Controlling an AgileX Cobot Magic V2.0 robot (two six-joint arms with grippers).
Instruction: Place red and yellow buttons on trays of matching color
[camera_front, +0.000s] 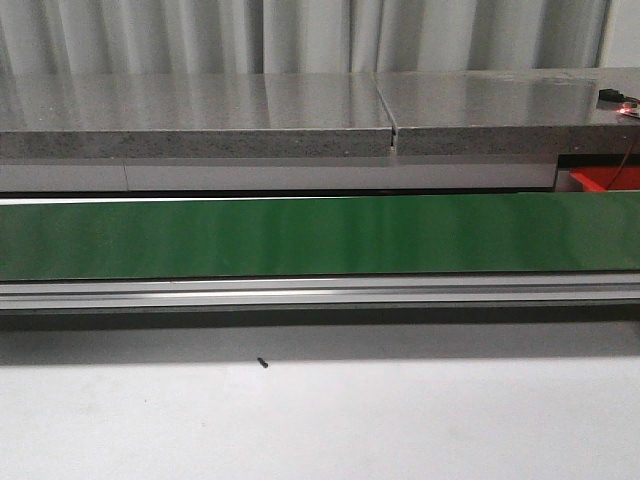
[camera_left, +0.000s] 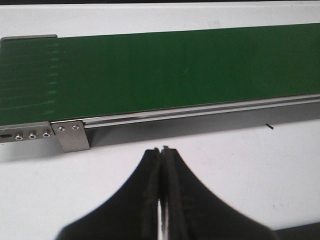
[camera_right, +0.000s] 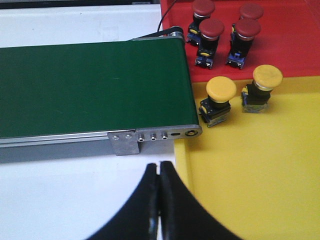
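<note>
You've got the long green conveyor belt (camera_front: 320, 236) running left to right across the white table (camera_front: 320, 420), with a grey stone-look shelf (camera_front: 200, 115) behind it. Nothing is riding on the belt right now.

All the buttons sit past the belt's right end. Four red mushroom-head push buttons (camera_right: 212, 30) stand upright on the red plastic tray (camera_right: 295, 45), clustered near the belt's end roller. Two yellow mushroom-head push buttons (camera_right: 221, 90) stand upright on the yellow plastic tray (camera_right: 260, 175), just beside the red tray's edge.

Your left gripper (camera_left: 161, 165) is clenched with nothing in it, hanging over bare table near the belt's left end bracket. Your right gripper (camera_right: 160, 175) is clamped tight too, empty, roughly over the yellow tray's edge, though it's hard to tell how high.
</note>
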